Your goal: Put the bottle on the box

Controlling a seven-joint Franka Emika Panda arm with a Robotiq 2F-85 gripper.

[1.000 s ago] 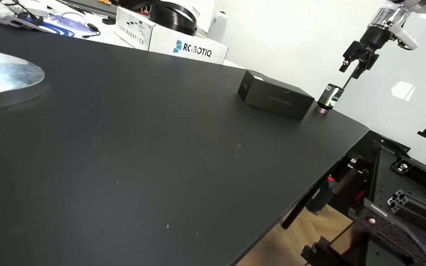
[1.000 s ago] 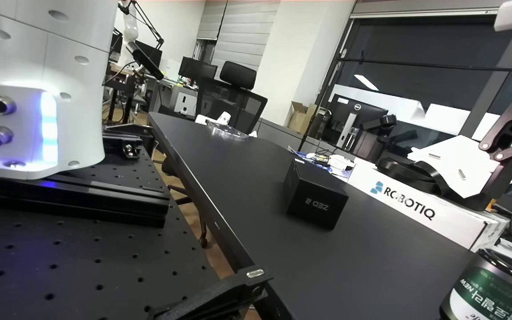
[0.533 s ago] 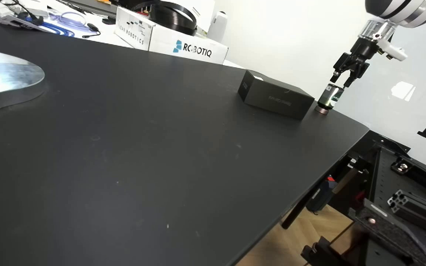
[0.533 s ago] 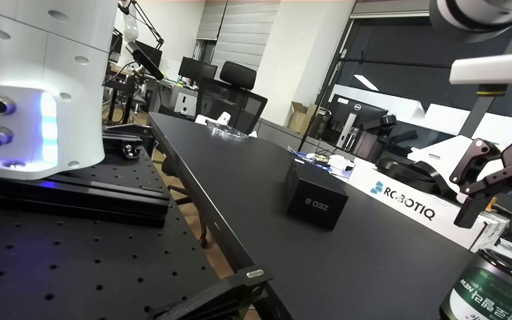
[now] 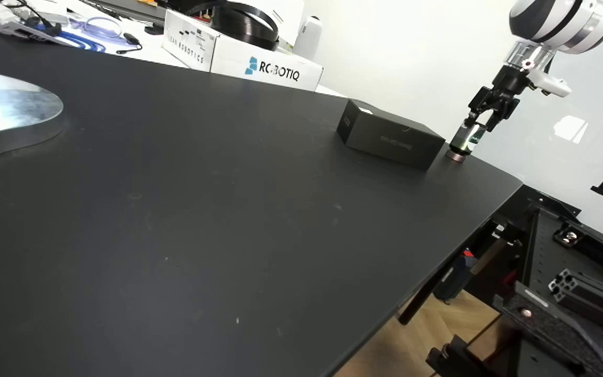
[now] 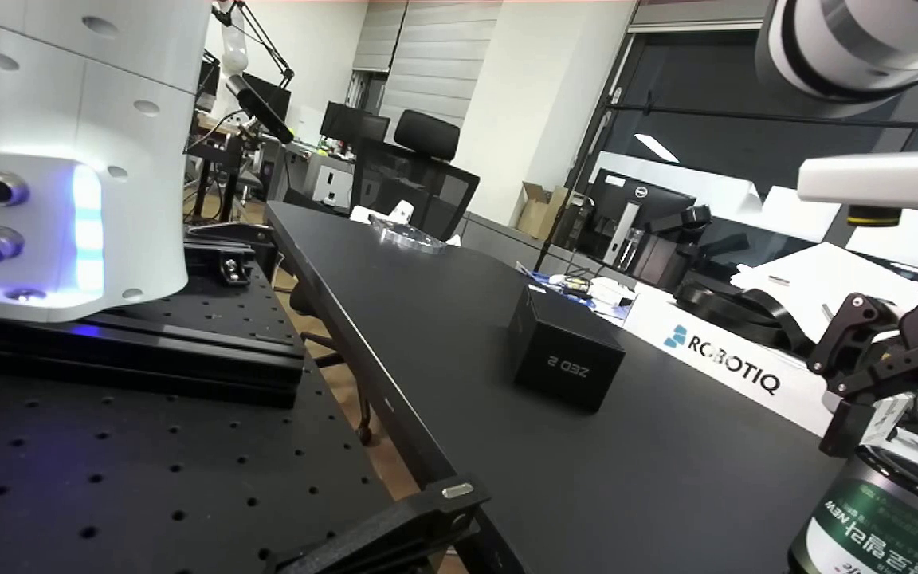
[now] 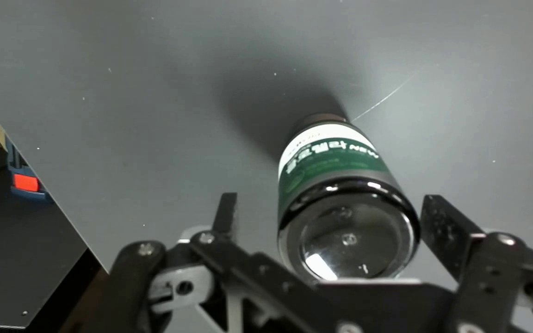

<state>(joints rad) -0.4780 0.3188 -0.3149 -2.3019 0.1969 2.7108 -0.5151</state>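
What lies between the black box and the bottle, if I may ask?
Only bare tabletop lies between the black box and the bottle, as an exterior view shows.

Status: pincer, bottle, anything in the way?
Pincer open, straddling bottle, not gripping. Bottle upside down on table, not yet on black box. No obstruction visible between pincer and bottle.
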